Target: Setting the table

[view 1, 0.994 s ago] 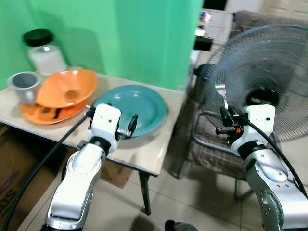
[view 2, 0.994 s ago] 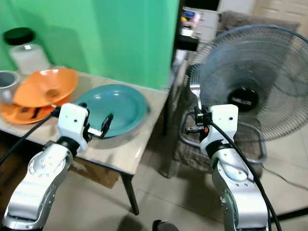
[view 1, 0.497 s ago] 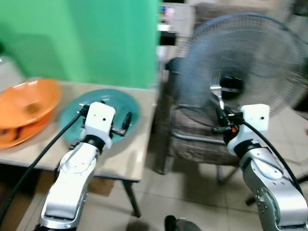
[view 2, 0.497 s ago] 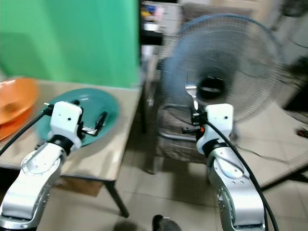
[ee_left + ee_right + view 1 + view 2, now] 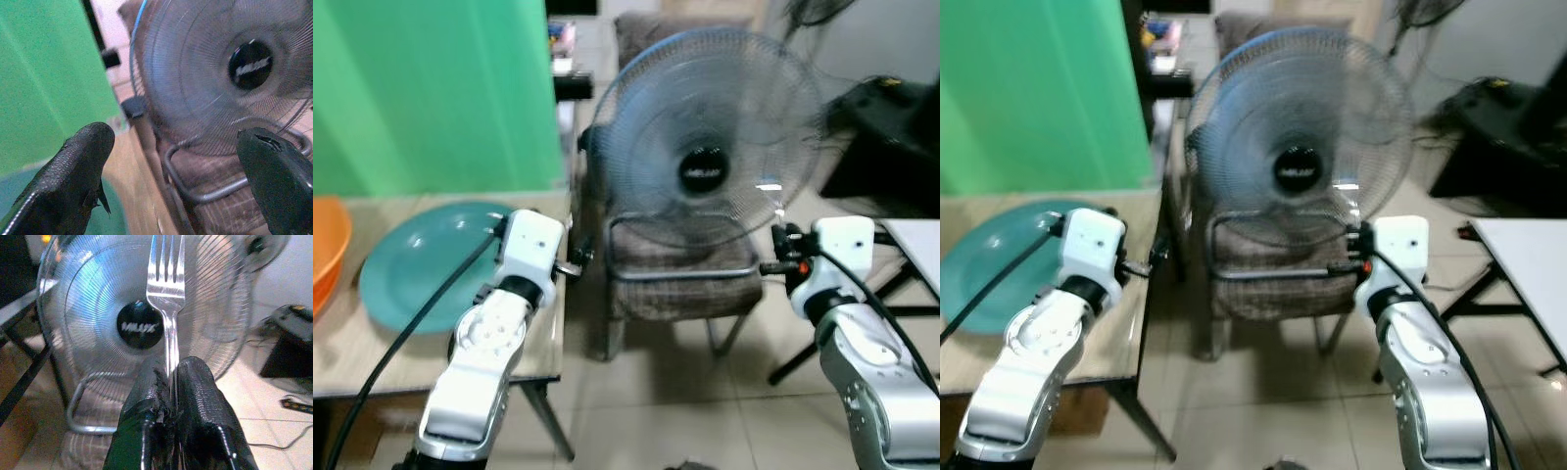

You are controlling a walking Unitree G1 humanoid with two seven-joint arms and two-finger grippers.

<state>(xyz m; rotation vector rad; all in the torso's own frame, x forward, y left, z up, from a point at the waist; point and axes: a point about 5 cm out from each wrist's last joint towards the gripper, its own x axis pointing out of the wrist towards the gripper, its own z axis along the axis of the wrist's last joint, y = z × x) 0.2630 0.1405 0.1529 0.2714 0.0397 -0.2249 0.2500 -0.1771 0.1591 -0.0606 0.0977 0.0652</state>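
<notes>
Steel fork (image 5: 166, 289) is standing tines-up, its thin handle pinched by the right tool (image 5: 171, 377); light, stiff and slippery, it is probably needing that low, firm hold. Left tool (image 5: 171, 161) is gaping empty beside the bench (image 5: 372, 352).

Silver arms, white wrists, black fingers.
A black cable runs along each arm; the left pincer (image 5: 166, 196) and right pincer (image 5: 172, 396) have textured black fingers.
</notes>
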